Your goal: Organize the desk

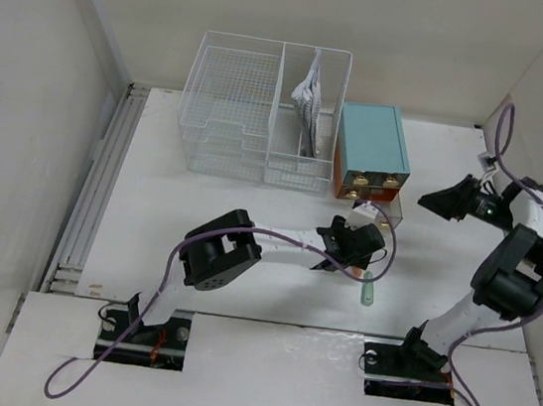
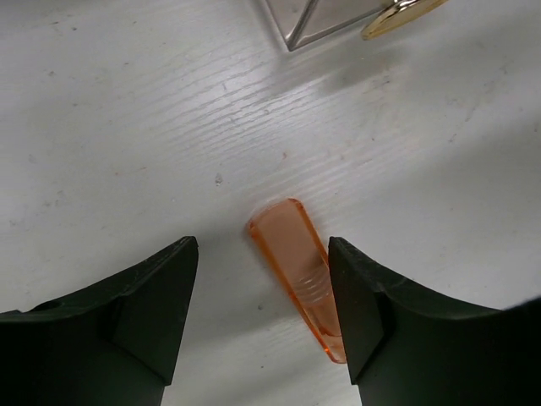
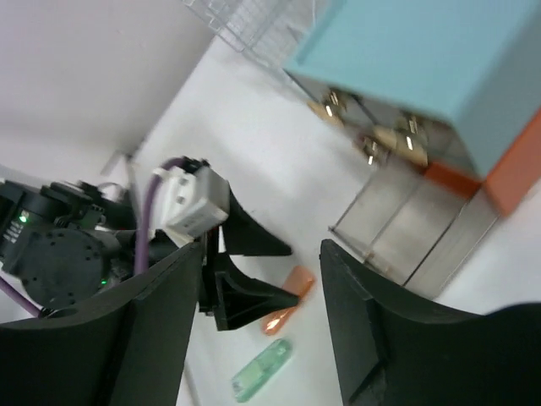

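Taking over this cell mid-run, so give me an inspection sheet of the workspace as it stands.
Surface: desk white, matte, faintly scuffed.
Job's things: orange piece lying flat; green piece beside it, both before the teal drawer box, which has one drawer pulled out.
Clutter: wire basket holding a patterned bundle in its right-hand section.
Grippers: left gripper open, fingers either side of the orange piece; right gripper open, holding nothing.
Cables: purple cable along each arm, one looping past the left base.
Surroundings: pale walls; grooved rail along the desk's left edge.
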Robot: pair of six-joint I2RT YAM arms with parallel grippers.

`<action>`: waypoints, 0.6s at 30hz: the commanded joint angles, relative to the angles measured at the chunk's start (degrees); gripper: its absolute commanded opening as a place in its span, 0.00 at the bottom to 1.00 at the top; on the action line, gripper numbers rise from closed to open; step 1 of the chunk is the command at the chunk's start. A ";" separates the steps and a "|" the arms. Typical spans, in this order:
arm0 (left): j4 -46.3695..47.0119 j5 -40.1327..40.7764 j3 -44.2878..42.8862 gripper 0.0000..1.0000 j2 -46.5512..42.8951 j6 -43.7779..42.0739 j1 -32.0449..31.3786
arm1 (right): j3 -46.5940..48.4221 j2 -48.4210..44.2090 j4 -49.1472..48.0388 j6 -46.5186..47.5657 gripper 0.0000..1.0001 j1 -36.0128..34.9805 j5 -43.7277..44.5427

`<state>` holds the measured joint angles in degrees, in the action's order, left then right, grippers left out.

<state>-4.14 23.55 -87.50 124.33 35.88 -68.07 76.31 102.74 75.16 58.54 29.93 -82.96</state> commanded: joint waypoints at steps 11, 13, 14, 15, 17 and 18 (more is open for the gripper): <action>-13.00 -0.88 -6.10 0.41 4.51 0.77 -1.45 | 7.64 -36.26 -31.93 -22.77 0.69 -0.23 17.45; -13.61 -1.40 -6.10 0.34 5.04 0.77 -1.45 | 0.36 -45.41 -46.67 -29.23 0.69 -0.23 27.90; -13.61 -1.40 -6.10 0.32 5.04 0.77 -1.45 | 0.33 -47.61 -49.38 -29.28 0.69 -0.23 30.55; -13.61 -2.01 -6.10 0.30 5.04 0.77 -1.45 | -0.19 -49.98 -50.53 -30.93 0.69 -0.23 32.58; -14.14 -2.02 -6.10 0.30 5.04 0.77 -1.45 | 1.37 -50.00 -49.07 -30.95 0.63 -0.23 34.18; -14.14 -2.02 -6.10 0.25 5.04 0.77 -1.97 | 3.30 -50.00 -47.75 -30.95 0.59 -0.23 34.18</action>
<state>-12.86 24.47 -93.54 126.91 36.10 -69.01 77.49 52.18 37.63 34.48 29.93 -56.58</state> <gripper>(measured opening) 0.307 0.611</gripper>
